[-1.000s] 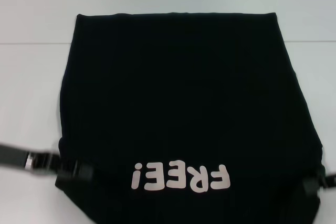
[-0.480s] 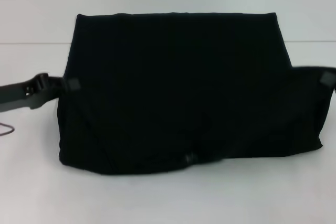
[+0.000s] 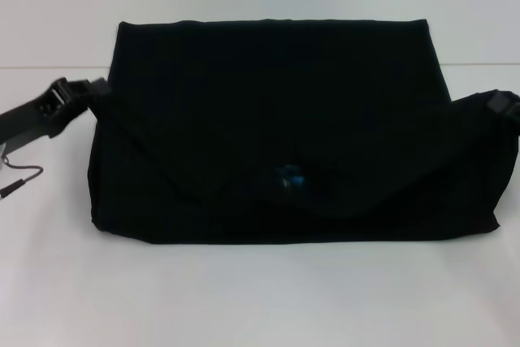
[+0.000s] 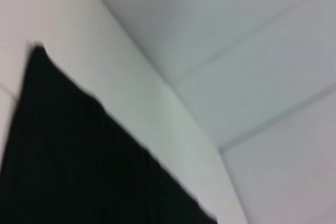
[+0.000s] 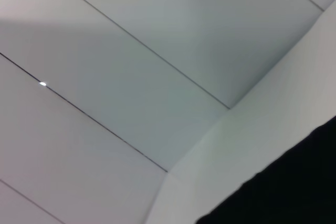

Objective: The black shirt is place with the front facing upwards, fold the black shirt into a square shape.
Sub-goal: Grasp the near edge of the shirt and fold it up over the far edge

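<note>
- The large black cloth shirt (image 3: 276, 127) was found folded on the white table (image 3: 260, 298), blue neck label (image 3: 289, 176) exposed.
- The left gripper (image 3: 96, 91) and right gripper (image 3: 502, 105) were at its side edges; both were closed on the cloth.
- Risk judged: uneven release could skew the fold.

The left arm (image 3: 36, 113) is black and flat-sided, with a silver metal fitting near its buckle-like end and a thin dark cable (image 3: 18, 178) looping beneath it, while the right arm (image 3: 504, 105) shows only a black blocky tip.
</note>
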Tool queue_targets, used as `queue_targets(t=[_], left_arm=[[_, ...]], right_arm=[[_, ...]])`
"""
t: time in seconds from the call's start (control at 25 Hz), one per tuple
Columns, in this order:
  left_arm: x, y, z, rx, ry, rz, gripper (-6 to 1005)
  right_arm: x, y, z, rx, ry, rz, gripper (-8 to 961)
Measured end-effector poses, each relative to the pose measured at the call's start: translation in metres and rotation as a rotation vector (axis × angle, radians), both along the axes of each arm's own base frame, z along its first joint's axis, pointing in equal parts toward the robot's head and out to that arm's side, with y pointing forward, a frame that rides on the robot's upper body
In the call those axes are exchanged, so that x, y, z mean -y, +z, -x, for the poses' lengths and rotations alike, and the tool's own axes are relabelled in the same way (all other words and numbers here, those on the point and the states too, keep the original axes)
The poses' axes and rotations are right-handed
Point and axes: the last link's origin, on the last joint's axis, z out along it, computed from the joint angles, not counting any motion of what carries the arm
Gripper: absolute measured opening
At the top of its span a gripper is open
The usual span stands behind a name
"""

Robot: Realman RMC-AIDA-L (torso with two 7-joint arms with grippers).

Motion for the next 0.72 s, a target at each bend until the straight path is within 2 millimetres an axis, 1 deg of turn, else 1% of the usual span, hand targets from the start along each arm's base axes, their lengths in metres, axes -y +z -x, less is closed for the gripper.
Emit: queue_targets(t=[0.16,0.32,0.4,0.6,0.72], left_arm=[[-0.003,0.001,0.003,0.019,0.028,-0.077,154],[-0.009,0.000,0.002,0.027,0.040,-0.135,157],[-0.015,-0.002,0.000,0.012,0.050,-0.155,158],[-0.019,-0.007,-0.001,-0.015,0.067,-0.177,161],[-0.025,-0.015,-0.002,-0.055,0.088,-0.196,163]], right_arm=[[-0.009,-0.006,0.001,0.033,-0.024,0.008,23],[-0.017,-0.006,0.004,0.047,-0.028,-0.002,23],[-0.020,-0.006,0.007,0.052,-0.022,-0.008,23],[-0.027,-0.007,0.008,0.083,-0.032,-0.016,23],[-0.029,-0.011,0.008,0.103,-0.042,-0.013,23]])
